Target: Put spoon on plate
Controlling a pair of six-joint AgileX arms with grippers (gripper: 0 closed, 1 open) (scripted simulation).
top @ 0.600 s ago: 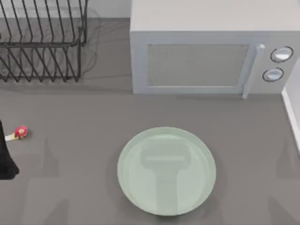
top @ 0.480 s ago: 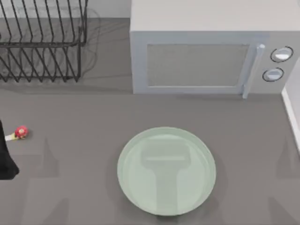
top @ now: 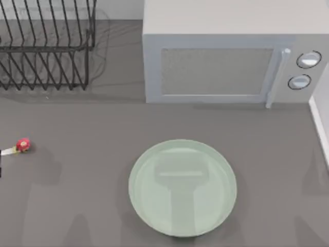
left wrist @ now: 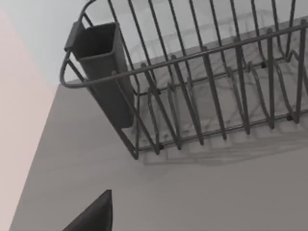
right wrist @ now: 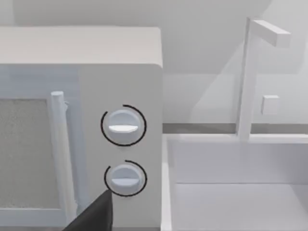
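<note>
The spoon (top: pixel 18 146) lies on the grey table at the far left of the top view, its red round knob pointing right and its thin white handle running off the left edge; the bowl is out of view. The pale mint-green plate (top: pixel 182 188) sits at the front middle of the table with nothing on it. A thin dark sliver of my left arm (top: pixel 0 172) shows at the left edge just in front of the spoon, apart from it. A dark part of my left gripper (left wrist: pixel 94 216) hangs over bare table in front of the rack. My right gripper (right wrist: pixel 94 214) is parked facing the microwave's knobs.
A black wire dish rack (top: pixel 46 46) with a dark utensil cup (left wrist: pixel 98 67) stands at the back left. A grey microwave (top: pixel 226 67) fills the back middle and right. A white sink (right wrist: pixel 231 192) with a faucet (right wrist: pixel 250 77) lies past the table's right edge.
My left arm has drawn back leftward, almost out of the top view. More of the spoon's handle shows now. Spoon and plate have not moved.
</note>
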